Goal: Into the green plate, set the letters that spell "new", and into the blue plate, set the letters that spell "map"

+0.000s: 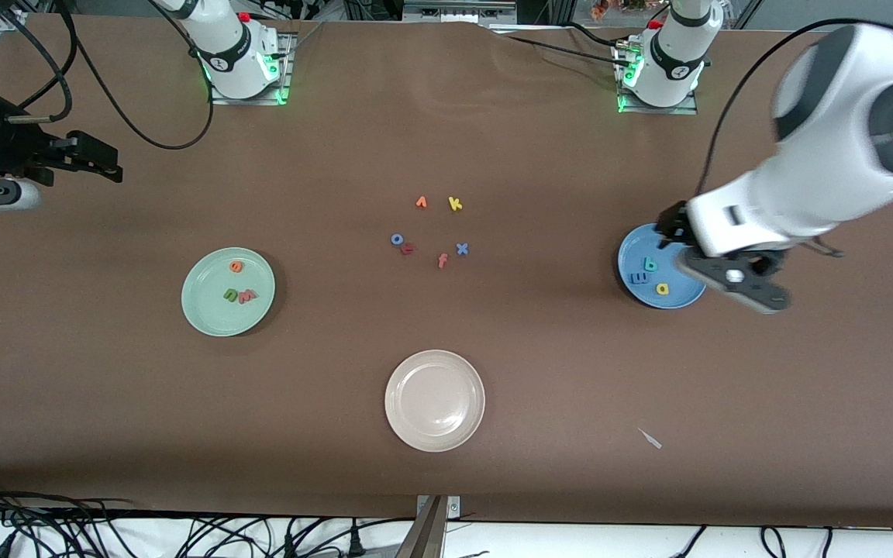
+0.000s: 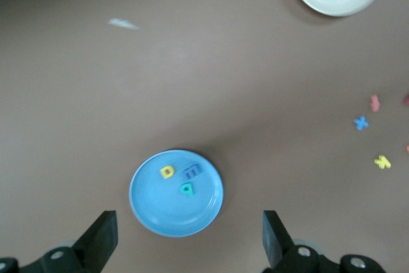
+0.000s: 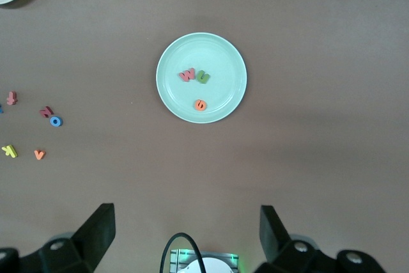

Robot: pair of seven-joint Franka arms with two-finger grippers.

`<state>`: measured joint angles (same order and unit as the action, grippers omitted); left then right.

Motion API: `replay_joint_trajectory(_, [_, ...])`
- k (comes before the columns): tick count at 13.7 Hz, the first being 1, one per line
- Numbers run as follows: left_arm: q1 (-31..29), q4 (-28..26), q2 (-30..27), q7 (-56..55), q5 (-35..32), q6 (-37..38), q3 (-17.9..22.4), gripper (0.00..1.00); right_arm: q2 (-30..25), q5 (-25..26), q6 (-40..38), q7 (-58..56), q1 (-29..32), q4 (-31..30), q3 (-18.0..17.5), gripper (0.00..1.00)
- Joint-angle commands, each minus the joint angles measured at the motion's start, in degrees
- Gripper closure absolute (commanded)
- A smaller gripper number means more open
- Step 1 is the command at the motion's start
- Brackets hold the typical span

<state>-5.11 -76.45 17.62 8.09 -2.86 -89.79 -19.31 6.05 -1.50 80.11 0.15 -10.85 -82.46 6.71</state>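
The green plate (image 1: 210, 311) (image 3: 220, 52) holds an orange e (image 1: 236, 266) (image 3: 200, 104), a green n (image 1: 229, 294) (image 3: 203, 77) and a salmon-red w (image 1: 247, 294) (image 3: 187, 75). In the blue plate (image 1: 636, 249) (image 2: 171, 214) lie a light-blue m (image 1: 638, 277) (image 2: 192, 171), a yellow a (image 1: 662, 289) (image 2: 167, 171) and a teal p (image 1: 650, 265) (image 2: 186, 188). My left gripper (image 1: 716, 260) (image 2: 190, 242) hangs open over the blue plate's edge, empty. My right gripper (image 1: 99, 159) (image 3: 185, 238) is open and empty, high over the right arm's end of the table.
A cream-white plate (image 1: 435, 434) stands nearer the front camera, mid-table. Loose letters lie in the middle: orange v (image 1: 421, 202), yellow k (image 1: 455, 204), blue o (image 1: 397, 239), red f (image 1: 442, 260), blue x (image 1: 462, 249). A small white scrap (image 1: 650, 439) lies near the front edge.
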Motion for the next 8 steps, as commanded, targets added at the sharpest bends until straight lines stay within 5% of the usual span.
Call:
replay_joint_trajectory(1, [5.72, -7.47, -6.71, -0.27, 2.77, -1.79, 10.33, 0.00, -0.16, -0.35, -0.65, -0.51, 0.04, 0.10, 0.15, 0.00])
replay_joint_trajectory(5, [5.46, -22.75, -18.30, -5.70, 2.68, -7.15, 11.92, 0.00, -0.07, -0.35, -0.48, -1.29, 0.04, 0.10, 0.15, 0.00])
replay_joint_trajectory(8, [6.16, -24.19, -19.73, -8.95, 2.77, -7.07, 12.10, 0.00, 0.02, -0.87, 0.31, -0.94, 0.04, 0.19, 0.41, 0.00])
